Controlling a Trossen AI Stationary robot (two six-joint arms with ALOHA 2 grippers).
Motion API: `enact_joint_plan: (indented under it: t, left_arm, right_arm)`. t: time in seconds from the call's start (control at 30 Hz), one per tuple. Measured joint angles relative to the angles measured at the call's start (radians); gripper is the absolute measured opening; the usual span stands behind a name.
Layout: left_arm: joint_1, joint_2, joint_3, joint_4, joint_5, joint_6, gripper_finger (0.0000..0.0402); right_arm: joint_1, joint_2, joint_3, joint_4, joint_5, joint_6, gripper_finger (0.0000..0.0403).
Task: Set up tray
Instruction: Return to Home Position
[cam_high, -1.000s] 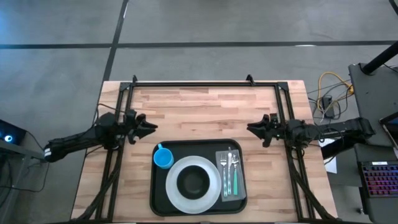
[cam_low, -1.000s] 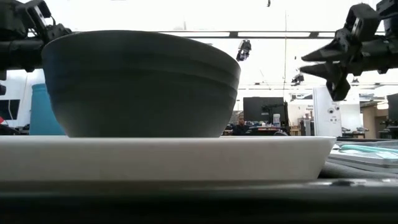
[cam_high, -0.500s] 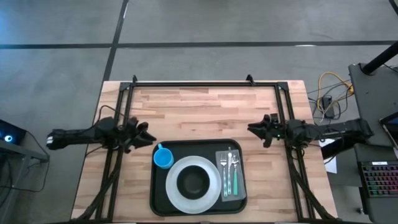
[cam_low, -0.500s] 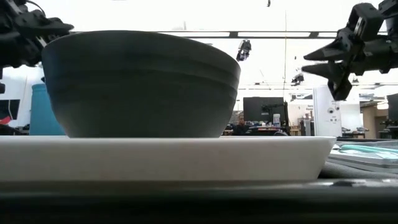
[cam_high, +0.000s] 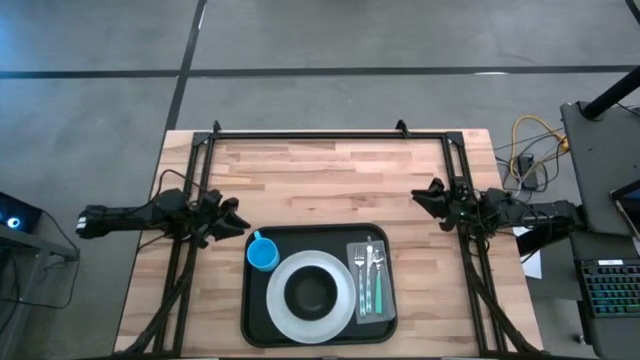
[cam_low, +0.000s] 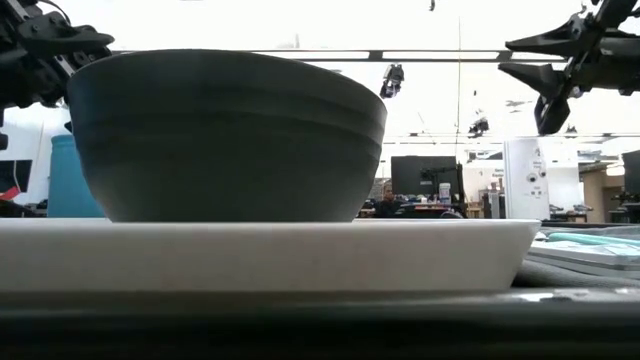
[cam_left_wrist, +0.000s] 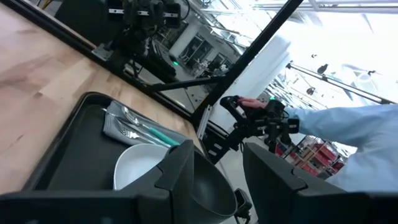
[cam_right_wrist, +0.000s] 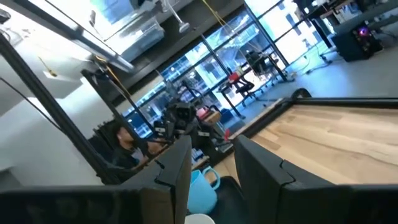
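Note:
The black tray (cam_high: 255, 322) lies flat on the table's near middle. On it rest a white plate (cam_high: 281, 306) carrying a dark bowl (cam_high: 312, 292), a blue cup (cam_high: 262, 254) and a grey napkin with cutlery (cam_high: 368, 280). In the low view the bowl (cam_low: 230, 135) fills the picture, standing on the plate (cam_low: 270, 255). My left gripper (cam_high: 238, 221) hovers open just left of the tray's far left corner. My right gripper (cam_high: 418, 196) is open too, above the table to the right of the tray's far right corner. Neither touches anything.
Bare wood stretches from the tray to the far edge (cam_high: 330, 160). The black arm frames run along both sides of the table (cam_high: 195, 180). In the left wrist view a person's light blue sleeve (cam_left_wrist: 348, 124) shows beyond the right arm (cam_left_wrist: 258, 121).
My left gripper has moved toward the table's near edge, closer to the tray's far left corner, and then stayed put. My right gripper has drawn back toward the table's right edge and risen a little. Everything on the tray has stayed still.

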Motion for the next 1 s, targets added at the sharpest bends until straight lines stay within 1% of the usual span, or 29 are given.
enact_joint_plan:
  t: [0.43, 0.73, 1.0]
  left_arm:
    - [0.0, 0.0, 0.0, 0.002, 0.0, 0.0, 0.012]
    - [0.0, 0.0, 0.001, 0.002, 0.0, 0.0, 0.012]
    - [0.0, 0.085, 0.0, 0.003, 0.0, 0.0, 0.012]
  right_arm:
    - [0.0, 0.0, -0.001, -0.048, -0.002, 0.0, 0.0111]
    - [0.003, 0.0, -0.001, -0.049, -0.001, 0.0, 0.0111]
    - [0.003, 0.0, -0.001, -0.048, -0.001, 0.0, 0.0111]
